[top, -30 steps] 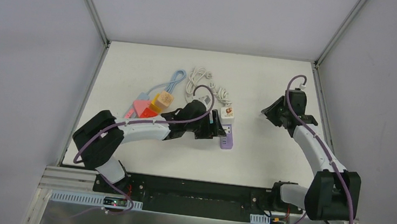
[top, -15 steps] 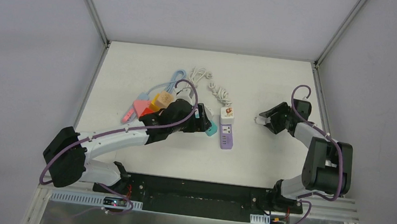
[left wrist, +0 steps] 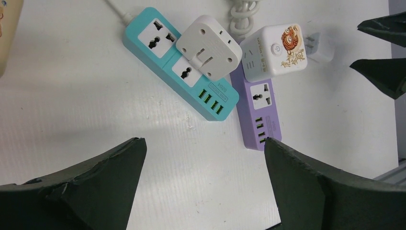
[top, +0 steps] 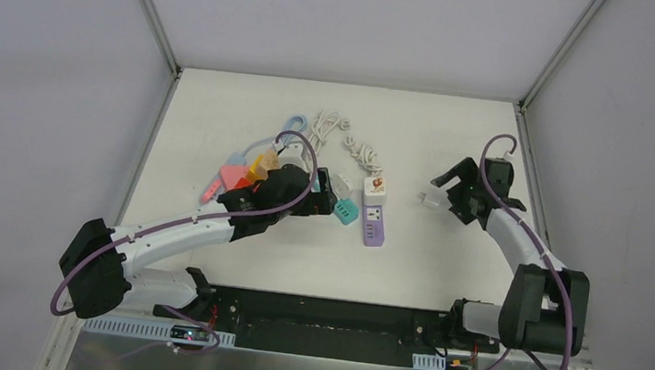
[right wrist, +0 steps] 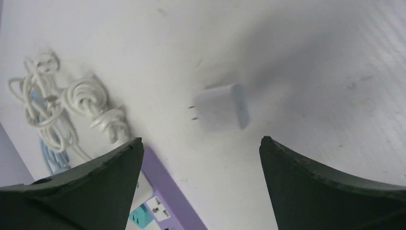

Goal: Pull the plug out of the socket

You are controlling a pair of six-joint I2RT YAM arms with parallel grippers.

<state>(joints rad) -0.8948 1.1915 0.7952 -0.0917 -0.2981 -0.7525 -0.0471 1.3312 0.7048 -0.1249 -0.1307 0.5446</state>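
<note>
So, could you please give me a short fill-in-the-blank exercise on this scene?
1. The small white plug lies loose on the ___.
2. The white adapter rests on the ___ power strip.
3. The jaws of the left gripper and right gripper stand ___.
Missing words: table, teal, open.

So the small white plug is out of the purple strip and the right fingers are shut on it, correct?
No: the small white plug is out of the purple strip, but the right fingers are open; it lies on the table between them, as the right wrist view shows.
</note>
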